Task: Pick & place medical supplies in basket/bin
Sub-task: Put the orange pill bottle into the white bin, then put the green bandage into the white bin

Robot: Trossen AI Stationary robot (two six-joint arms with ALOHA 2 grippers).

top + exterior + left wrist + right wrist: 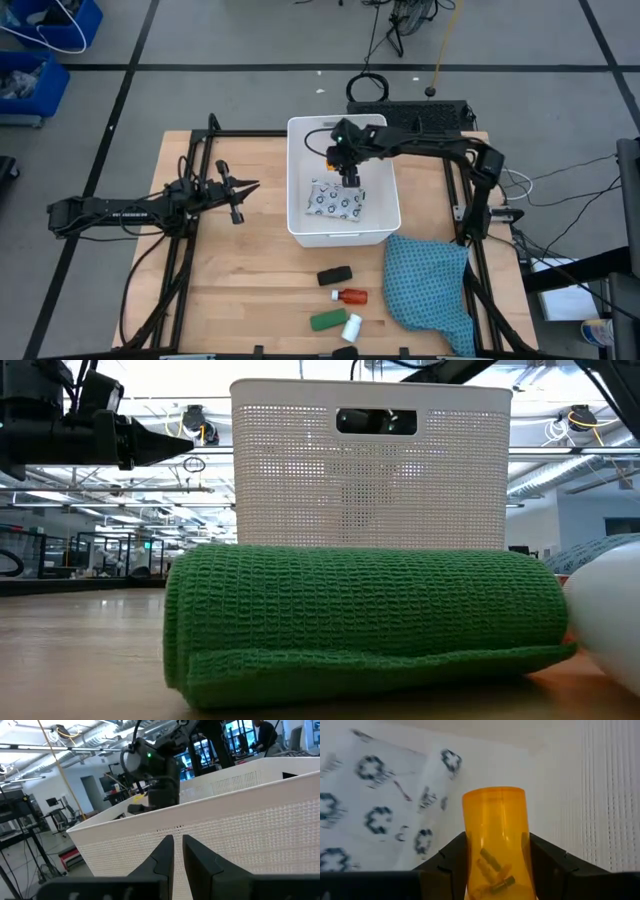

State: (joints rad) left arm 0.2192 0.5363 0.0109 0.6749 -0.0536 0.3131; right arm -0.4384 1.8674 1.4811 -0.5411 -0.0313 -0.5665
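Observation:
The white tub [300, 215] stands at the table's middle, and the white dark-dotted packet [335, 203] lies flat on its floor. My right gripper [349, 176] reaches down into the tub, shut on the orange vial [495, 837], beside the packet [375, 815]. The black oblong piece [334, 275], red bottle [351, 296], green oblong [328, 320] and white bottle [351, 326] lie on the table near its near edge. My left gripper [252, 187] hovers left of the tub, shut and empty, pointing at the tub's wall [240, 845]. My right gripper pinches the orange vial between its two fingers, one on each side of its body [470, 855]. The fingers come from above, pointing down into the tub, and the vial lies along them with its end [494, 795] sticking out past their tips. It appears lifted clear of the tub floor.
A teal blue cloth [430, 285] lies crumpled at the table's right near corner. In the low view the green oblong [370, 620] and white bottle [610, 625] fill the foreground before the tub [370, 470]. Bare wood lies between my left arm and the near edge.

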